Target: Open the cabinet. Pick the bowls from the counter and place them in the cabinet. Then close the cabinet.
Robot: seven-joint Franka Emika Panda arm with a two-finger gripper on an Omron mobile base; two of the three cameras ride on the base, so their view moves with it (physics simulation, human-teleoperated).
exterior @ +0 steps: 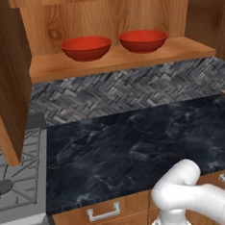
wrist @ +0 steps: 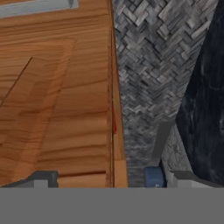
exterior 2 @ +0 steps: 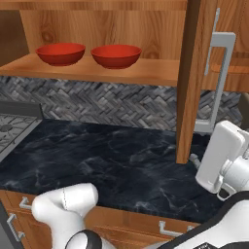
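The cabinet [exterior: 115,61] stands open, its left door [exterior: 5,75] and right door [exterior 2: 189,78] both swung out. Two red bowls [exterior: 86,47] [exterior: 143,40] sit side by side on its wooden shelf, seen again as the bowls [exterior 2: 61,53] [exterior 2: 116,56] from the right. My gripper [exterior 2: 194,159] is low beside the right door's bottom edge, under its silver bar handle [exterior 2: 219,82]. In the hand view the gripper [wrist: 99,178] is open, its fingertips [wrist: 155,177] wide apart, with the door's panelled face [wrist: 57,96] and its edge between them. The counter [exterior: 136,146] holds no bowl.
A grey gas stove [exterior: 14,181] borders the counter on the left. A grey herringbone backsplash [exterior: 127,91] runs under the shelf. Low drawers with small silver handles [exterior: 104,212] line the counter's front. My white arm [exterior: 189,194] rises in front of them.
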